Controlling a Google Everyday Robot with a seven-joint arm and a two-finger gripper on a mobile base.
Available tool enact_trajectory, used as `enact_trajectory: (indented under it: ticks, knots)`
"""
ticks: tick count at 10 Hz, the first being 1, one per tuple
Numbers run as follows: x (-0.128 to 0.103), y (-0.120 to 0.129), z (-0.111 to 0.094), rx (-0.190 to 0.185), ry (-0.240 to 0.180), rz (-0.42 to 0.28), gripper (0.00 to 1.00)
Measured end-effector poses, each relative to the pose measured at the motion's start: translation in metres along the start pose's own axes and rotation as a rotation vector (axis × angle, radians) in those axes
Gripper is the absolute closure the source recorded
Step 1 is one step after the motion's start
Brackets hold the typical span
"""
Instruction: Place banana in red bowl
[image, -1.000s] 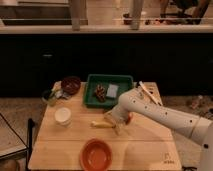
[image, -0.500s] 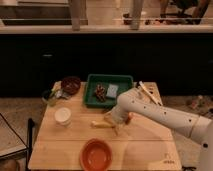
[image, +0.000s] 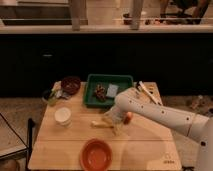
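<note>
Gripper (image: 114, 121), jaws open, at the banana (image: 100, 124): a light, soft, bruisable fruit, probably best grasped gently mid-length for the red bowl (image: 96, 154).

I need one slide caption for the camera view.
Gripper at the banana on the table, red bowl nearby.

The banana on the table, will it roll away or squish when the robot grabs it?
The banana lies flat and is long and nearly straight, so it probably won't roll far, though a nudge might spin it. It looks slim and small, so likely light. Bananas are soft, so a hard squeeze from the end effector beside it could bruise it. The red bowl sits nearby.
</note>
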Motion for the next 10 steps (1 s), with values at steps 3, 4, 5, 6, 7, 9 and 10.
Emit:
enact_trajectory:
  ticks: [3, 4, 5, 6, 7, 9, 10]
  knots:
    - [-0.0033, -0.0029, 0.0009, -0.009, 0.005, -0.013, 0.39]
    - [-0.0052, -0.0042, 0.0012, -0.013, 0.003, -0.013, 0.51]
    - [-0.0036, -0.0047, 0.0012, -0.015, 0.008, -0.013, 0.63]
    - [-0.0031, -0.0057, 0.0023, -0.018, 0.009, -0.015, 0.71]
    - [-0.0029, -0.0076, 0.0037, -0.022, 0.012, -0.019, 0.81]
    - [-0.0029, -0.0091, 0.0043, -0.025, 0.008, -0.017, 0.98]
    - [-0.003, -0.0094, 0.0043, -0.025, 0.008, -0.017, 1.0]
